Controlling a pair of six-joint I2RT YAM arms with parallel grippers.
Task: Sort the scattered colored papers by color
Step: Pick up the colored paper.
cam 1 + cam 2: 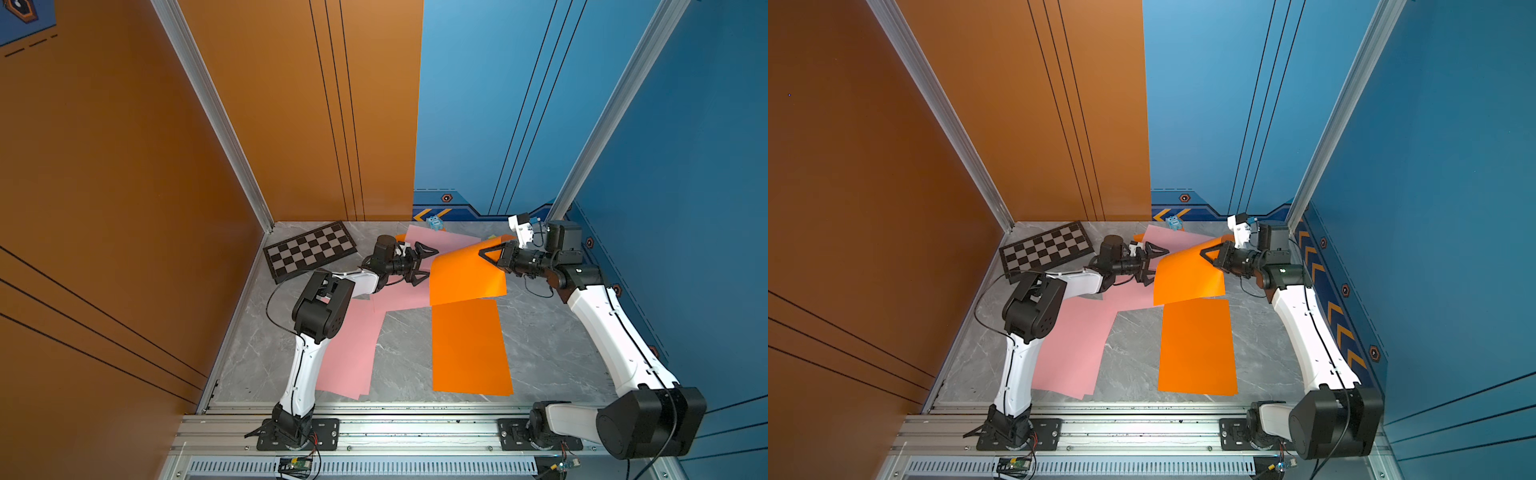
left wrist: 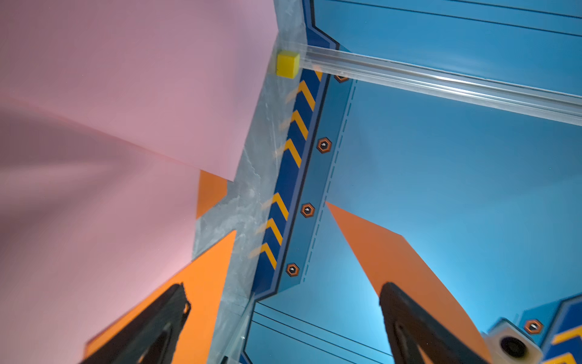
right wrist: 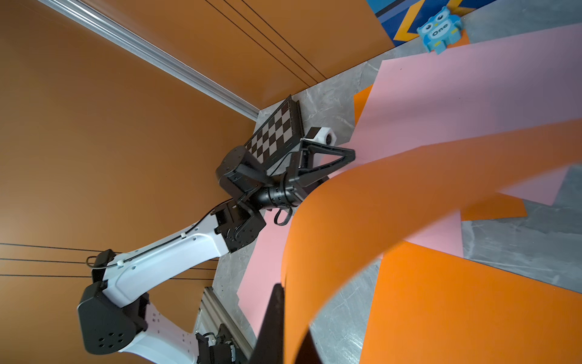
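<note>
Grey marble-pattern table; orange wall on the left, blue wall on the right, aluminium rail along the front edge. Right gripper is pressed together, pinching the right edge of the lifted orange sheet, which curls up off the table mid-field. Left gripper is spread wide, just beside that sheet's left edge; contact cannot be told. The flat orange sheet lies toward the front edge. Pink sheets overlap from the front left toward the far edge. Checkered board is in the far left corner, blue owl toy at the far edge, yellow cube at a post's foot.
</note>
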